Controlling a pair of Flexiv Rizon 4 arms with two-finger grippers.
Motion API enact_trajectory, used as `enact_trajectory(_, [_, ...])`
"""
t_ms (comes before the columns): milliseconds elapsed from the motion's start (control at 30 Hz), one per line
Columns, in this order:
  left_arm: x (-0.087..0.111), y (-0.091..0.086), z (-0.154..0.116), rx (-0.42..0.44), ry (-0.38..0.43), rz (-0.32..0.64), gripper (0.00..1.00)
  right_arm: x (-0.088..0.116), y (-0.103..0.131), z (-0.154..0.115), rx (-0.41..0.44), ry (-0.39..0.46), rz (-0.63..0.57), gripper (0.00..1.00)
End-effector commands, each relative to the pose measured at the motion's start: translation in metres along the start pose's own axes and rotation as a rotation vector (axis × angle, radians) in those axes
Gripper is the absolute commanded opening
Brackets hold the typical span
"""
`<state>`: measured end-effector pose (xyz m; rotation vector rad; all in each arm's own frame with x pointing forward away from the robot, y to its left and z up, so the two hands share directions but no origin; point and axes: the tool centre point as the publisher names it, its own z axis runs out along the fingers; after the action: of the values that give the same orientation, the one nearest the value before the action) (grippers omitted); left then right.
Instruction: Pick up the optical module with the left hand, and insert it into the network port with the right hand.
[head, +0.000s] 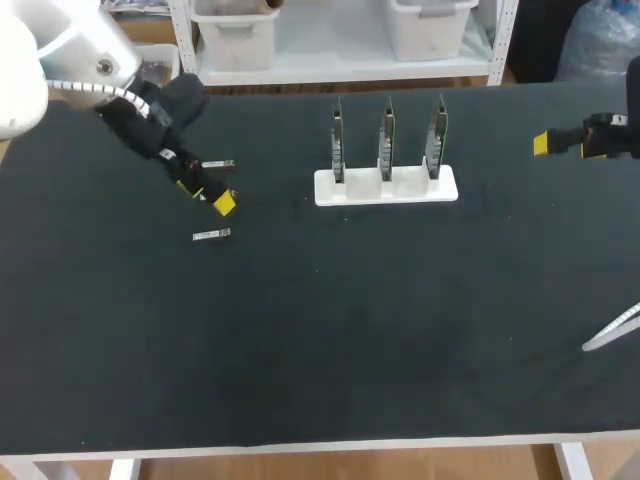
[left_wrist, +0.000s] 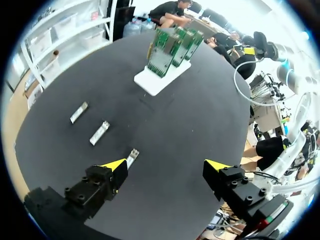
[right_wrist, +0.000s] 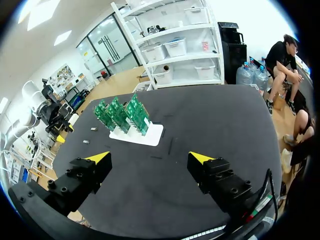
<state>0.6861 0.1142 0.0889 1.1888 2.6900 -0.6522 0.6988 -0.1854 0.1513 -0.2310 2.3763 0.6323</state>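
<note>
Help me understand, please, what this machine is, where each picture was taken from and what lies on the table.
It is a robot with two arms, each ending in a two-fingered gripper with yellow tips. The head view looks down on the black table from above and behind: the left gripper comes in on its left, the right gripper on its right. The two round pictures come from cameras on the wrists, looking out along the fingers. On the table sits a white stand holding three upright green circuit boards. Three small silvery optical modules lie by the left gripper. Both grippers are open and hold nothing.
</note>
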Motion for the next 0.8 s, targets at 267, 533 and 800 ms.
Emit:
enact_trajectory(267, [0.034,0.001,0.001,0.026,0.001,-0.089,1.0,0.0,0.0,0.001,0.001,0.0,0.0,1.0])
enact_trajectory(533, [0.034,0.001,0.001,0.026,0.001,-0.089,1.0,0.0,0.0,0.001,0.001,0.0,0.0,1.0])
enact_trajectory(800, [0.034,0.001,0.001,0.026,0.001,-0.089,1.0,0.0,0.0,0.001,0.001,0.0,0.0,1.0])
